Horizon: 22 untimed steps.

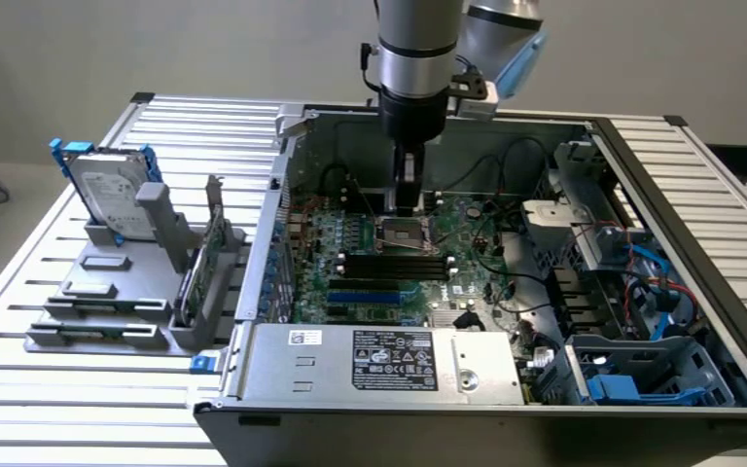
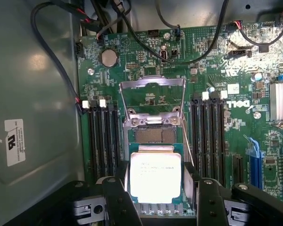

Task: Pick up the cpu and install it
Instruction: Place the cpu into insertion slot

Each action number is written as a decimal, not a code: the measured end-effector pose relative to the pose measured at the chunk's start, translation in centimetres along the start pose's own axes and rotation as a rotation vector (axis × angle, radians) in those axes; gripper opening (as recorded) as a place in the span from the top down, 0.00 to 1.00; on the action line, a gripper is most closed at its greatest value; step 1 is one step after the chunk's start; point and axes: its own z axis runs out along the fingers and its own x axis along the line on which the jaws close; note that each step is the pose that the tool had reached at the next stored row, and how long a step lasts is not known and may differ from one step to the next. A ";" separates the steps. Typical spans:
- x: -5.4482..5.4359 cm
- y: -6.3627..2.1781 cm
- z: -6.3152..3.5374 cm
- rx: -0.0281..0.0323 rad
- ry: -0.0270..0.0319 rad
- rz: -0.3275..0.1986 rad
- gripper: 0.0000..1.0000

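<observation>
The cpu (image 2: 155, 178), a small square chip with a bright silver top and green edge, sits between my gripper's (image 2: 158, 195) two dark fingers (image 2: 117, 200), which are shut on its sides. It hangs just above the motherboard socket (image 2: 154, 134), overlapping the socket's near part. The socket's metal load frame (image 2: 153, 89) is flipped up and open. In the exterior view my gripper (image 1: 407, 207) points straight down inside the open computer case, directly over the socket (image 1: 407, 233); the cpu itself is too small to make out there.
Black memory slots (image 2: 104, 141) flank the socket on both sides. Loose black cables (image 2: 146, 42) cross the board beyond it. Case walls (image 1: 276, 195) enclose the board. A hard drive (image 1: 108, 185) with blue brackets stands in a grey rack (image 1: 101, 292) on the exterior view's left.
</observation>
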 end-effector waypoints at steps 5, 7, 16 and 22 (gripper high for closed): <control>-0.1 -0.09 0.89 -0.0004 0.0000 0.000 0.45; -0.1 -0.11 1.25 -0.0003 -0.0002 0.000 0.45; -0.2 -0.20 2.89 -0.0004 -0.0001 0.001 0.45; -0.2 -0.25 3.84 -0.0051 0.0002 0.001 0.45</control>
